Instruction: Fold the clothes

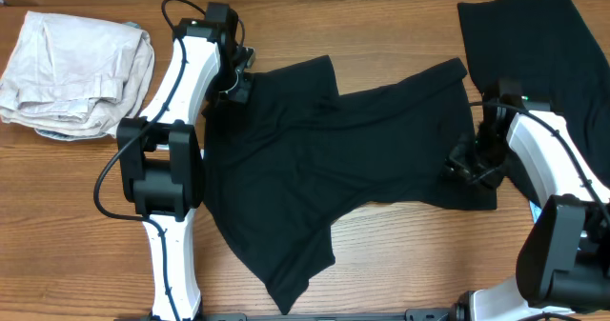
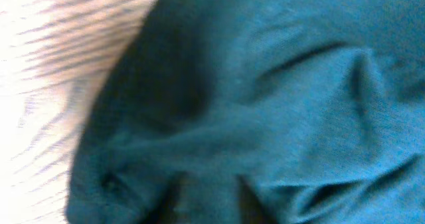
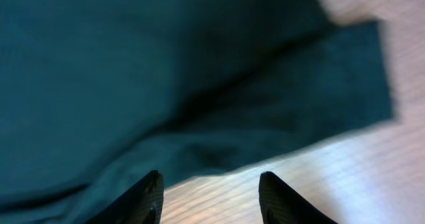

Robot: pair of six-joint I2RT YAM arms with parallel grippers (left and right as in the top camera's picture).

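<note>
Overhead: the black T-shirt (image 1: pixel 324 159) lies rumpled across the table (image 1: pixel 400 254), my left pincer (image 1: pixel 235 81) at its upper-left edge and my right pincer (image 1: pixel 472 169) at its right hem. Left wrist: fabric fills the view, so I cannot tell whether that pincer grips. Right wrist: my fingers (image 3: pixel 143 201) stand apart, with bare wood between them.

Left claw (image 1: pixel 233 81) tips hide in blurred T-shirt (image 2: pixel 279 104) folds; the far black garment (image 1: pixel 534 35) is cropped

Table (image 1: pixel 410 254) lies bare along the T-shirt's (image 1: pixel 315 159) near edge; white cloth (image 1: pixel 76 69) fills one corner.
</note>
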